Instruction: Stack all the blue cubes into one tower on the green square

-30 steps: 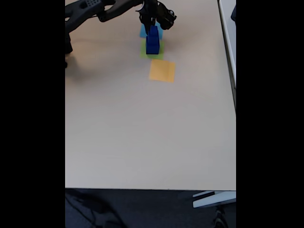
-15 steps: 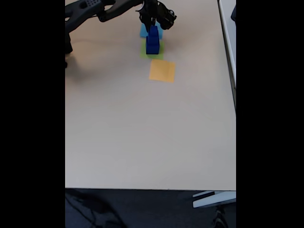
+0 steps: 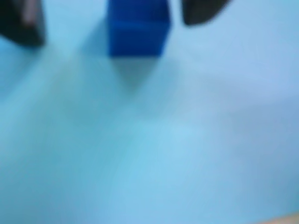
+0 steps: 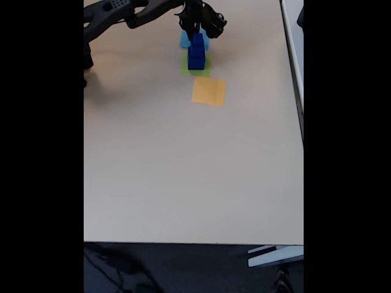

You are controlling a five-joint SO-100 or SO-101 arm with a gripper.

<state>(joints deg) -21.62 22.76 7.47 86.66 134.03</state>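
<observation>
In the fixed view a blue cube stands on the green square at the far side of the table, with a smaller one behind it on the light-blue square. My gripper is down near the table, around the smaller cube. In the wrist view a small blue cube sits between my two dark fingers, with a gap showing on each side, so the gripper is open around it. The blurred light-blue surface behind fills most of that view.
A light-blue paper square lies just behind the green one, and an orange square just in front and to the right. The black arm reaches in from the far left. The table edge runs along the right.
</observation>
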